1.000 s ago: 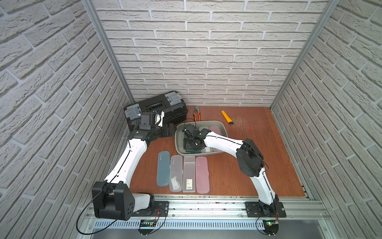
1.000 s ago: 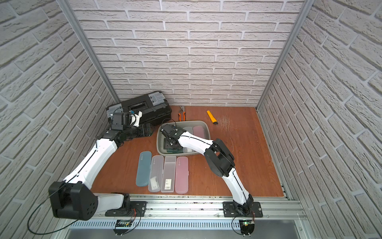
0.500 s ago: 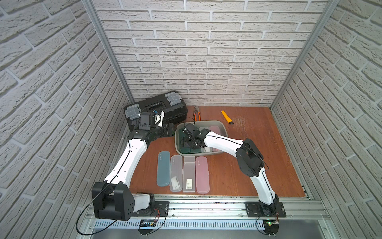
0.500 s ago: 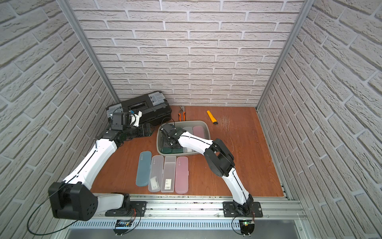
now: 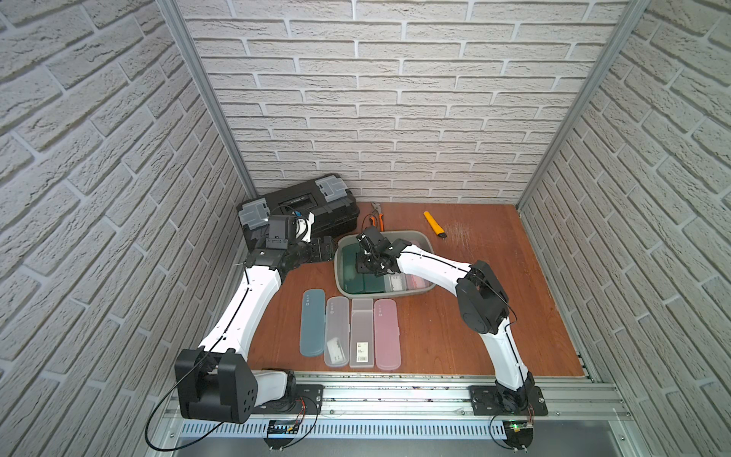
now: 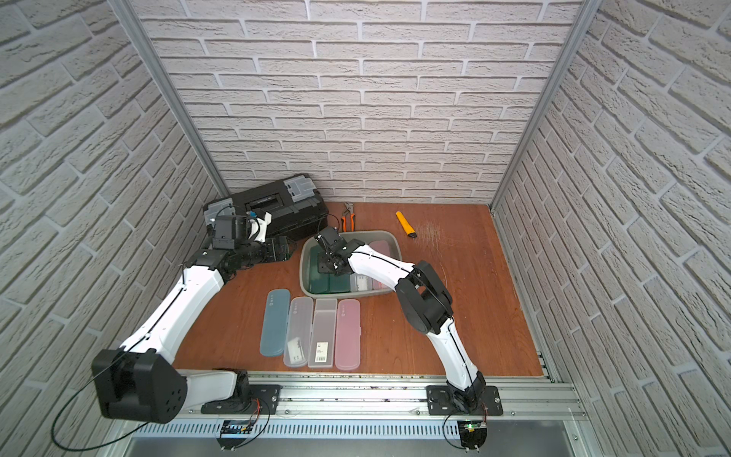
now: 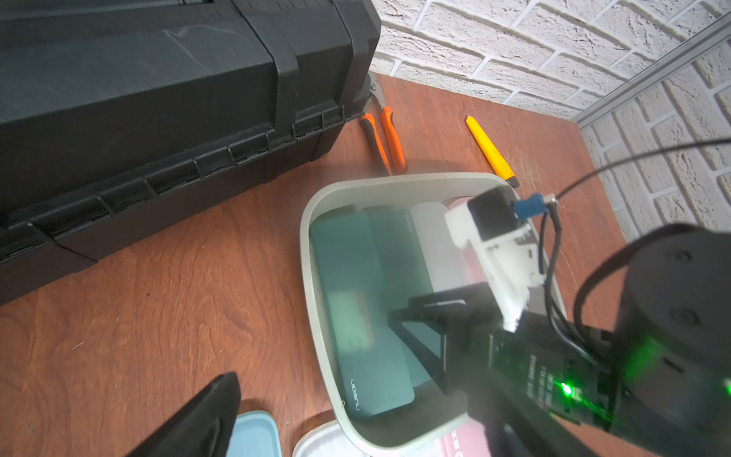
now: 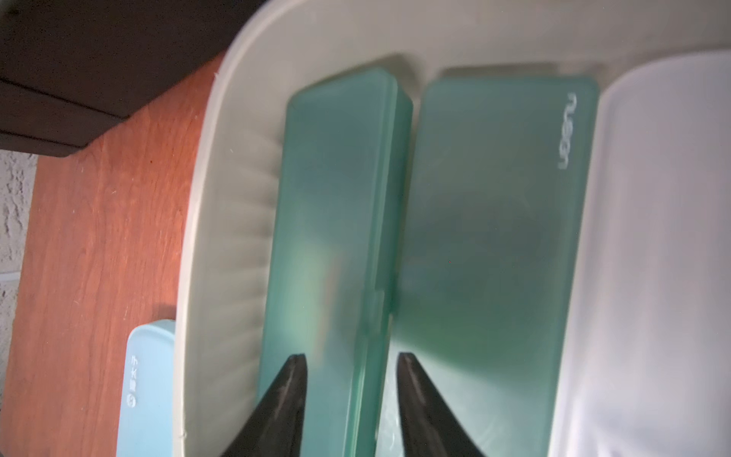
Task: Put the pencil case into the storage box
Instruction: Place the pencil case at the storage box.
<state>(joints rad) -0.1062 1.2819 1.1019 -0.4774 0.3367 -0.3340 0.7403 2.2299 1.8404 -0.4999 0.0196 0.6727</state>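
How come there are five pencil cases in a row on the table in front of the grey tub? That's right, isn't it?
Not quite: there are four, not five. Both top views show a blue pencil case, two clear ones and a pink one in a row on the table in front of the grey tub.

Right end effector (image 6: 331,264) inside storage box (image 6: 389,241)

Under the right end effector (image 8: 350,399) lie frosted, translucent green plastic pencil cases (image 8: 490,237) in the matt grey-green plastic storage box (image 8: 233,166), beside it the bench (image 8: 99,237) of reddish, grained wood.
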